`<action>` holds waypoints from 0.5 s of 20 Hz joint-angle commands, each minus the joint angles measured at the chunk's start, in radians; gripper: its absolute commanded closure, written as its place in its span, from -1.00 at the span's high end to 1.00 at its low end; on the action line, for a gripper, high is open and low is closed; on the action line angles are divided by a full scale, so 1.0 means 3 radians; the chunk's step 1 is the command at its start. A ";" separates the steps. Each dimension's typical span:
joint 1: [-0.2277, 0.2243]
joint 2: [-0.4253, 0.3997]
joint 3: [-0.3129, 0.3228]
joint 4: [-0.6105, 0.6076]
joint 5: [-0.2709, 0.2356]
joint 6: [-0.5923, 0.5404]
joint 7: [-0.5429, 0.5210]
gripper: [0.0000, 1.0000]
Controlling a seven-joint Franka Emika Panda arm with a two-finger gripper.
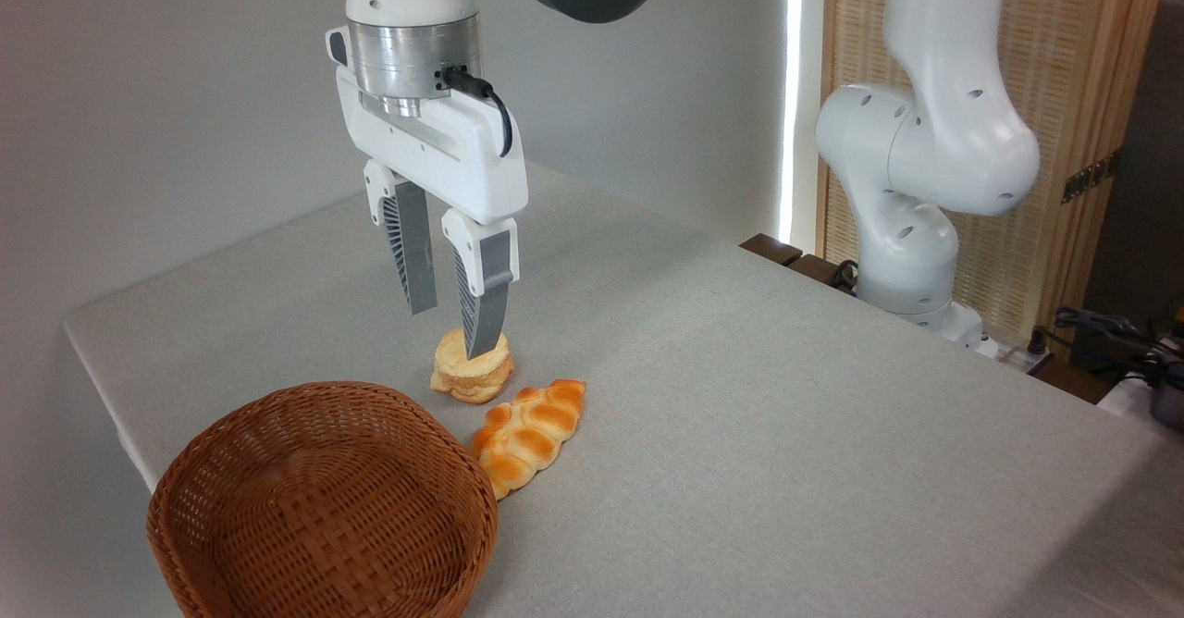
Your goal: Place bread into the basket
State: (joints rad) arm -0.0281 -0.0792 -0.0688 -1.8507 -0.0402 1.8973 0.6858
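— What does the robot arm (925, 137) look like?
— It is smooth and white, with round joints, small dark screw holes and a grey band.
— And the tool (453, 331)?
— White, under a silver ring, with a black cable and two grey ribbed fingers (412, 262).

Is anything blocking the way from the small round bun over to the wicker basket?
Nothing visible. The bun sits just behind the basket rim; the braided loaf lies right of that path, and the basket looks empty.
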 commanded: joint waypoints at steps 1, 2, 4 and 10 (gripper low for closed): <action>0.0017 -0.0043 0.0004 -0.0013 0.0011 -0.0009 -0.0016 1.00; 0.0017 -0.0048 0.0004 -0.0013 0.0011 -0.0020 -0.0016 1.00; 0.0022 -0.0048 0.0030 -0.0008 -0.0029 -0.0040 -0.0005 1.00; 0.0022 -0.0063 -0.0001 0.0018 -0.0030 -0.0066 -0.0051 1.00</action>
State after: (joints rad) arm -0.0234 -0.0819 -0.0603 -1.8502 -0.0407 1.8946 0.6857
